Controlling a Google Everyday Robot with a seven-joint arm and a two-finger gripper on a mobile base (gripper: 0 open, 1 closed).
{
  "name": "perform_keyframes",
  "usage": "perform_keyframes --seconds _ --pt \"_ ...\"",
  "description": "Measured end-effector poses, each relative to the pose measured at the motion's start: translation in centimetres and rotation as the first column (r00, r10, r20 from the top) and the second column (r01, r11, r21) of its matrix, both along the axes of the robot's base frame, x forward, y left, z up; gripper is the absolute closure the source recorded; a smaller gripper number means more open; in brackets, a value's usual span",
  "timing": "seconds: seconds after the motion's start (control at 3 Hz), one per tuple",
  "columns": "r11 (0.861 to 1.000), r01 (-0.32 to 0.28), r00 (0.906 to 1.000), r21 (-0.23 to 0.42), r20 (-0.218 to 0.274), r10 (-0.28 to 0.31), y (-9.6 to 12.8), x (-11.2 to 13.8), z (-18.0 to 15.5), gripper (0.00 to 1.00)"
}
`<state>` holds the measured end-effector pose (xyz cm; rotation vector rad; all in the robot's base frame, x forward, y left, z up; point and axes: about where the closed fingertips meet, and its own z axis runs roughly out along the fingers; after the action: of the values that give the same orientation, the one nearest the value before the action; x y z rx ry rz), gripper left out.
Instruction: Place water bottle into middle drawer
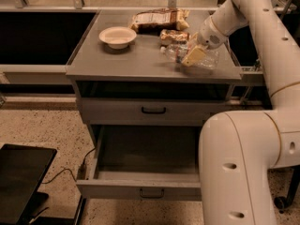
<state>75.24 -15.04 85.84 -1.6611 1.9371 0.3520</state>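
The gripper (193, 56) sits low over the right end of the cabinet top (126, 62), right on the bottle (172, 53). It is clenched on the bottle. The bottle lies on its side under and around the gripper. Its long axis runs roughly left to right along the top, one end poking out to the left and the clear body showing on the gripper's right. The gripper meets it about mid-length, across that axis.

The relation that matters next is downward and toward the camera. The middle drawer (117, 189) stands pulled out well below the top, its dark inside open, slightly left of the bottle. The closed upper drawer (112, 110) lies between them. I judge the bottle must be lifted clear of the front edge, carried forward, then lowered; with only 1 arm, reach past that edge is the constraint.

A bowl (117, 35) sits well apart to the left.
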Motion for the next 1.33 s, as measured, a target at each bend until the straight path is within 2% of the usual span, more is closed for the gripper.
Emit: perform_keyframes --seconds 0.33,0.67,1.0,1.33 --pt "0.998 -0.037 0.9963 0.045 0.079 0.034 -0.6 -2.4 4.0 1.00" --pt "0.993 -0.036 0.9718 0.109 0.236 0.009 -2.1 -6.4 10.7 1.00" --pt "0.990 -0.052 0.9467 0.133 0.322 0.007 -2.2 -15.8 15.8 1.00" --pt "0.990 -0.053 0.9475 0.134 0.320 0.007 -2.1 -15.7 15.6 1.00"
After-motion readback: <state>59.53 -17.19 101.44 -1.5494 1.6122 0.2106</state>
